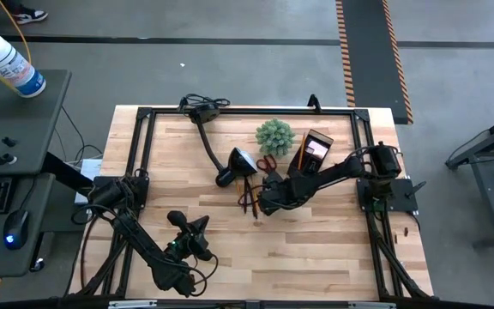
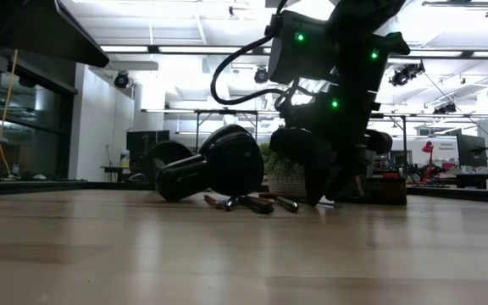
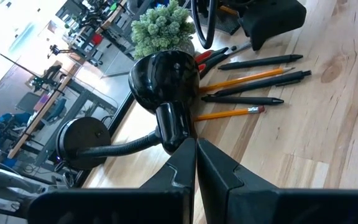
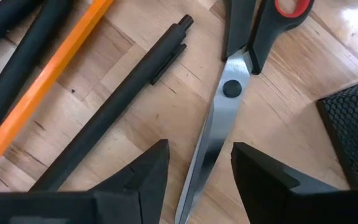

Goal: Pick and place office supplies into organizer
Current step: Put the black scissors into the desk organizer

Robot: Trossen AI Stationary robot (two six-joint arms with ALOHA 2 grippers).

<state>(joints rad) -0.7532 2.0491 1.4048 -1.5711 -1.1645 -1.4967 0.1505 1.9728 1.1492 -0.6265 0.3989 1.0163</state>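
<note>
Red-handled scissors point(image 4: 229, 87) lie flat on the wooden table, closed blades toward my right gripper point(image 4: 197, 171). It is open and points steeply down, one finger on either side of the blade tip. Beside the scissors lie a black pen point(image 4: 123, 81), an orange pencil point(image 4: 48, 74) and more pens point(image 3: 253, 81). The black mesh organizer point(image 1: 311, 154) stands just beyond the scissors, something pink point(image 1: 317, 148) showing in it. My left gripper point(image 3: 196, 155) is shut and hangs above the table near its front left point(image 1: 187, 236).
A black desk lamp lies on the table, its head point(image 1: 234, 167) left of the pens and its base point(image 1: 200, 110) at the far edge. A small green plant point(image 1: 274, 136) stands behind the scissors. Bare wood point(image 1: 316, 249) lies toward the near edge.
</note>
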